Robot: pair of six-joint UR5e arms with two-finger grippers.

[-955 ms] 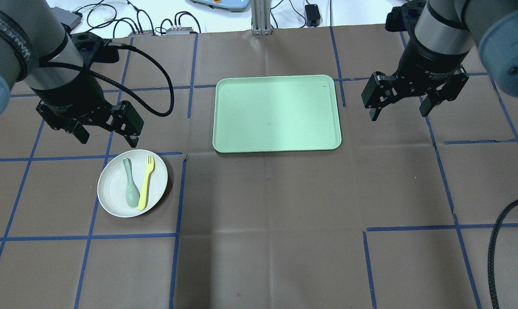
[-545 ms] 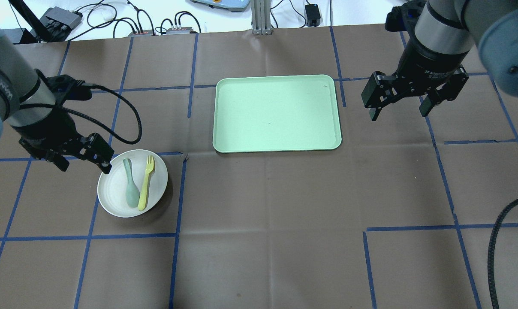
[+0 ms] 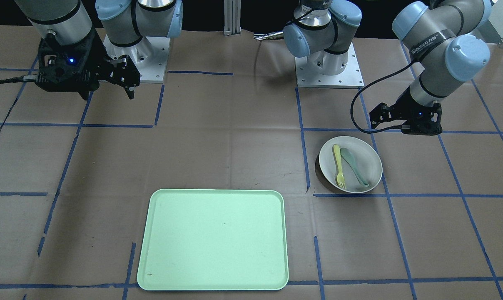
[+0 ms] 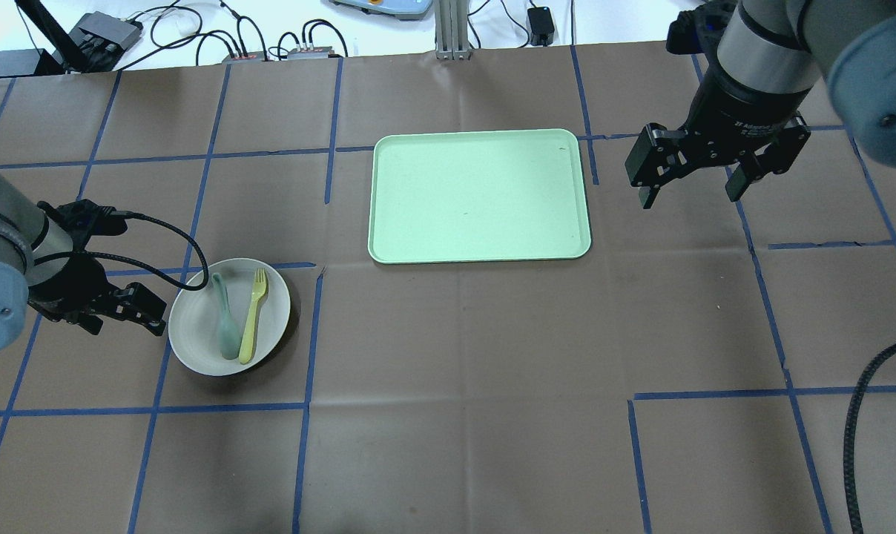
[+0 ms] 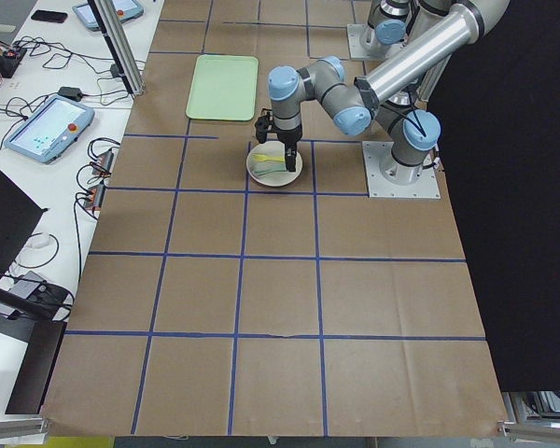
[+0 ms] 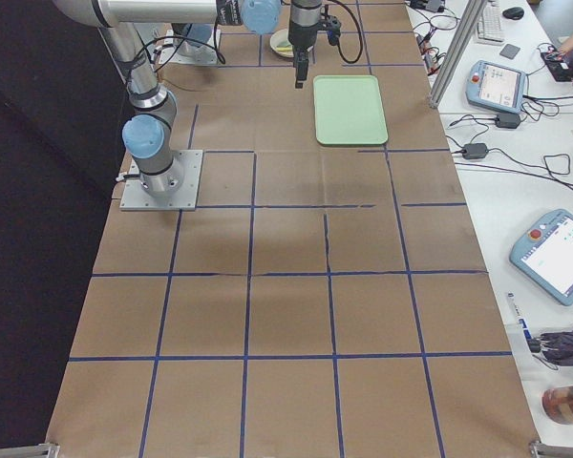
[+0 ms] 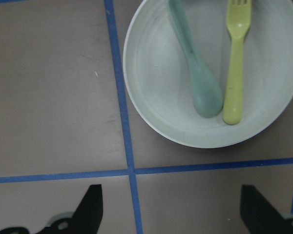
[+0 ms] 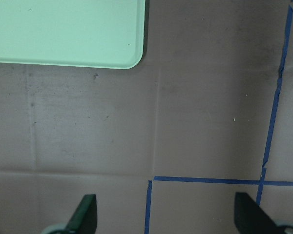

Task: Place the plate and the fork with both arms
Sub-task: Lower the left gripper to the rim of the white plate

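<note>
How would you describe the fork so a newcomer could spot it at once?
From the green tray, look toward the left gripper for the round white plate. Two utensils lie in it; the fork is the yellow, tined one, not the grey-green spoon.

Table count: one plate, lower left of the overhead frame; on it one yellow fork and one grey-green spoon. One pale green tray, upper centre. Two robot arms, left arm and right arm, with two grippers in all: left gripper, right gripper.
</note>
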